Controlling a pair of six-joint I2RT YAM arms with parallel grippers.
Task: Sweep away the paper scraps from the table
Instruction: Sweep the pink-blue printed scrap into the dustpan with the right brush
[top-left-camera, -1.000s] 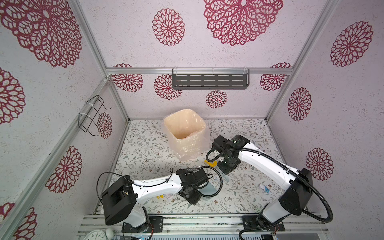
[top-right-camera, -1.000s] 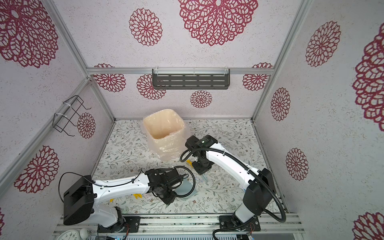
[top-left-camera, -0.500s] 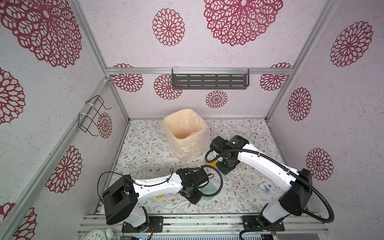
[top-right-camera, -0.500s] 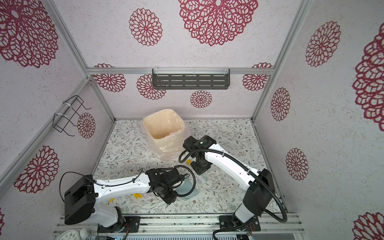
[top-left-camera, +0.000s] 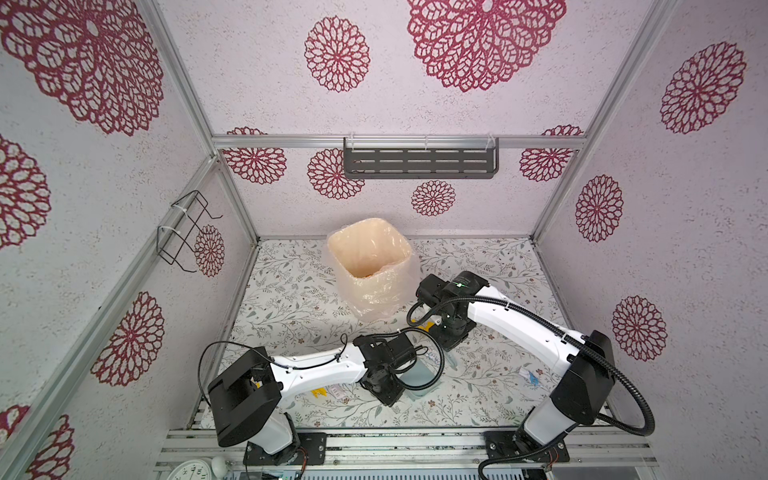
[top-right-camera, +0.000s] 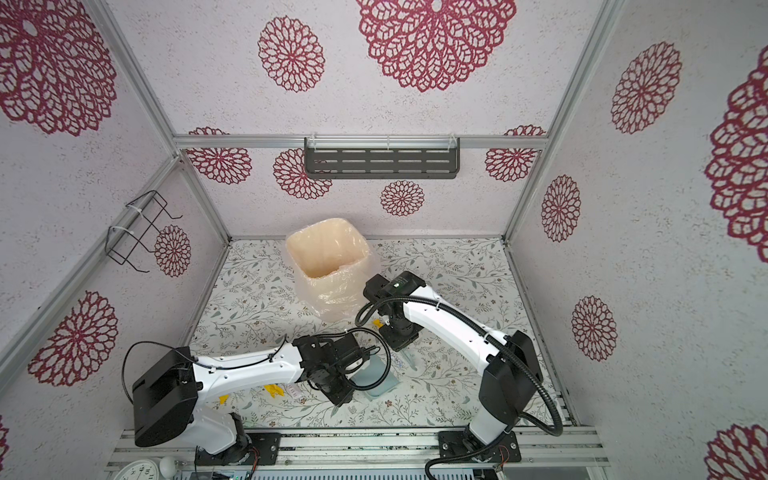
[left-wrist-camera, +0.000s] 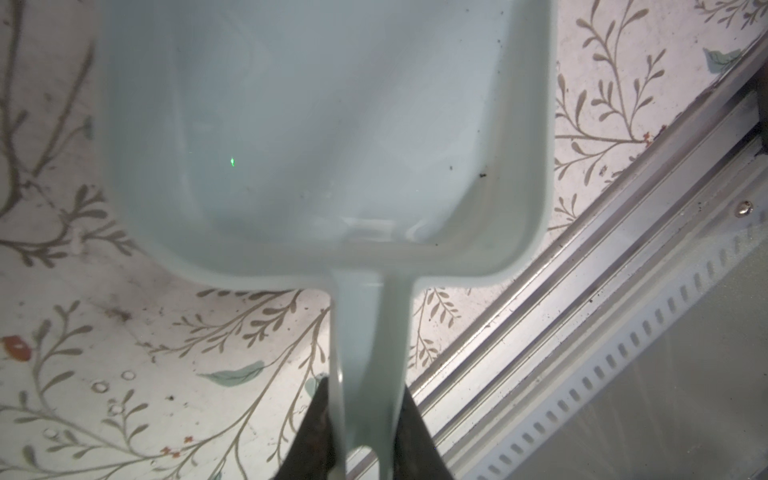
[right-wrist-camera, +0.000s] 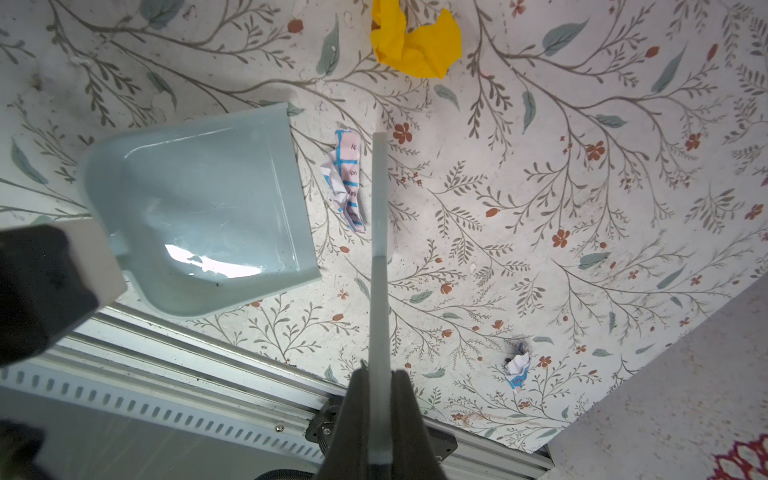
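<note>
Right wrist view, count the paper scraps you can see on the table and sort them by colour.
Yellow paper scrap: 1
White paper scraps with blue marks: 2, the larger scrap and the smaller scrap
Total: 3

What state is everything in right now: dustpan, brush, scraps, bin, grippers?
dustpan: empty, held by handle.
brush: gripped, beside blue-lined scrap.
blue-lined scrap: loose, between dustpan and brush.
yellow scrap: loose on table.
bin: open, bag-lined.
left gripper: shut on dustpan.
right gripper: shut on brush.
</note>
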